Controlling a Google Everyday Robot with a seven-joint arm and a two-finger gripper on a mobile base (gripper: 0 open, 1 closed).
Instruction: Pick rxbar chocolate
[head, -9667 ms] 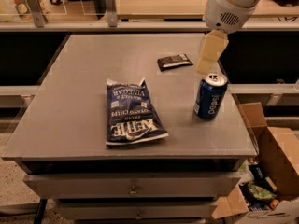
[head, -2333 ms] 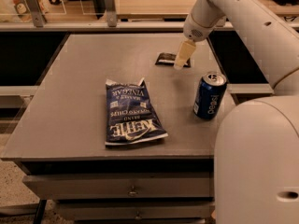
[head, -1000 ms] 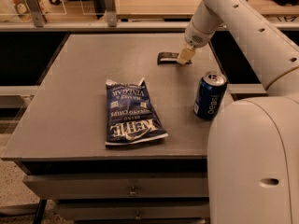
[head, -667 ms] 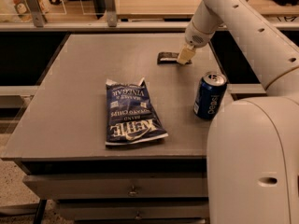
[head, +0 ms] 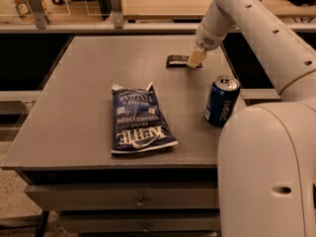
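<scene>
The rxbar chocolate [head: 176, 60] is a small flat black bar lying on the grey table [head: 89, 83] toward its far right. My gripper [head: 196, 59] is down at the bar's right end, its cream fingers covering that end. The bar's left part shows. The arm reaches in from the upper right.
A large dark-blue Kettle chip bag [head: 138, 120] lies in the middle front of the table. A blue Pepsi can [head: 221, 101] stands upright at the right edge, just in front of the gripper. Drawers sit under the tabletop. A counter runs behind.
The gripper has come down from above the can to the bar's right end. In the last second it has barely moved. The bar, bag and can stay put.
</scene>
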